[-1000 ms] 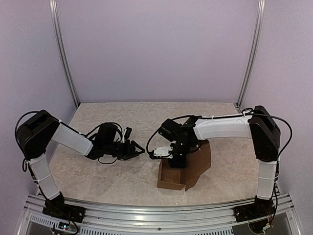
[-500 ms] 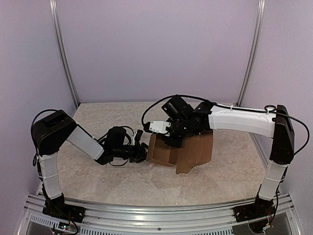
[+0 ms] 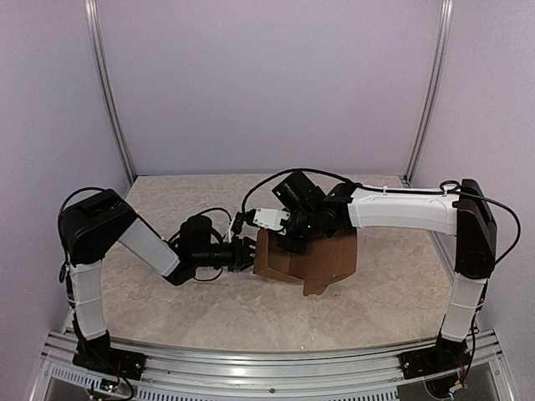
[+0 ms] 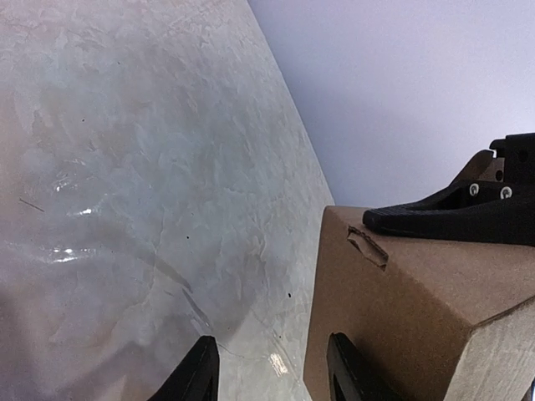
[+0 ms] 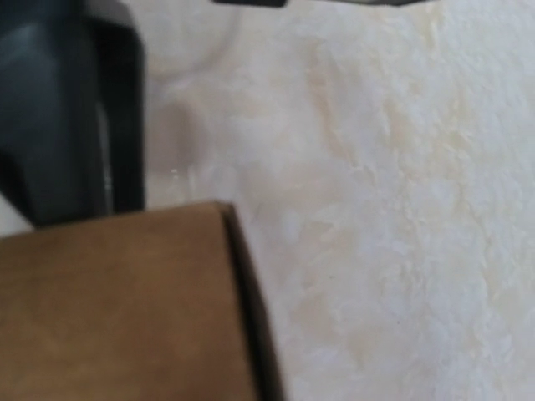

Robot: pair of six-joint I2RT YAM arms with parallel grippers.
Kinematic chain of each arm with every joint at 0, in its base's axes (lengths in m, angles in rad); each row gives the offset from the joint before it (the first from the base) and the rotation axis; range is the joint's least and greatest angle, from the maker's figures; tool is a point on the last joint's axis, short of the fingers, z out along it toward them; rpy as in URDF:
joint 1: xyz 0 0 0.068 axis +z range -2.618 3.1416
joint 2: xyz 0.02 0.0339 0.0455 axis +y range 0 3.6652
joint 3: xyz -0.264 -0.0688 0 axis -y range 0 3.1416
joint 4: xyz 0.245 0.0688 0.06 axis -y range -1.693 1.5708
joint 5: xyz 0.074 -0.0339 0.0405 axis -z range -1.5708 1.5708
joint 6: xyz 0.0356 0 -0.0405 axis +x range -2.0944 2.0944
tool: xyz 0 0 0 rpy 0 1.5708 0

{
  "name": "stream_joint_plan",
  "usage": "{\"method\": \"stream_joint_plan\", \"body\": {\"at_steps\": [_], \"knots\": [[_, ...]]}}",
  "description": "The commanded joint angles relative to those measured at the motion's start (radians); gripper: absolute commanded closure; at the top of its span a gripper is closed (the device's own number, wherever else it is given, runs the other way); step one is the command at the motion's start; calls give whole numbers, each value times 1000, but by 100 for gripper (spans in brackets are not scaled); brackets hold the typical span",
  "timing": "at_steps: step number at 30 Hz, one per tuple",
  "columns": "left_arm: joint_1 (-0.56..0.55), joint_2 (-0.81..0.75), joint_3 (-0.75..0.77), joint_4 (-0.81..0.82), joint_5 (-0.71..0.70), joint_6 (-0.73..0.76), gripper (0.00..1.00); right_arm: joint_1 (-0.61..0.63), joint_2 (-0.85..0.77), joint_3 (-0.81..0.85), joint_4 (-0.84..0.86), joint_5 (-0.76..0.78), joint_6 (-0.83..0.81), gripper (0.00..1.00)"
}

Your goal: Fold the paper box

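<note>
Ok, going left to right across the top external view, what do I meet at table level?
left arm's black elbow housing → left end effector → paper box → right arm's black elbow housing

A pale marbled table (image 3: 167,309) stands between plain lilac walls (image 3: 267,83).

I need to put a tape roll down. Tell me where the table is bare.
Bare: the table strip between the paper box and the front rail, and the far strip below the back wall. Crowded: the middle, where left gripper and right gripper are at the box.
</note>
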Motion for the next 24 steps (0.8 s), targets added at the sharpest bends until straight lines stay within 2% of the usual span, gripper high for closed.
{"method": "stream_joint_plan", "body": {"at_steps": [1,5,9,13,19,20,22,24], "knots": [[-29,18,41,95,89,0,58,-6,73,-16,130,156,67,100],[-25,25,35,110,84,-9,58,-7,87,-3,127,117,79,100],[-2,27,2,159,58,-45,58,-9,81,13,70,-24,88,97],[41,51,-33,275,53,-128,59,-14,95,40,-26,-151,86,96],[60,119,-29,392,67,-205,61,-17,129,62,-77,-178,92,75],[60,127,-26,399,67,-213,61,-17,131,61,-76,-177,93,74],[60,145,-24,400,65,-222,62,-22,137,63,-73,-181,93,77],[66,152,-31,388,57,-224,62,-30,140,63,-66,-181,96,85]]}}
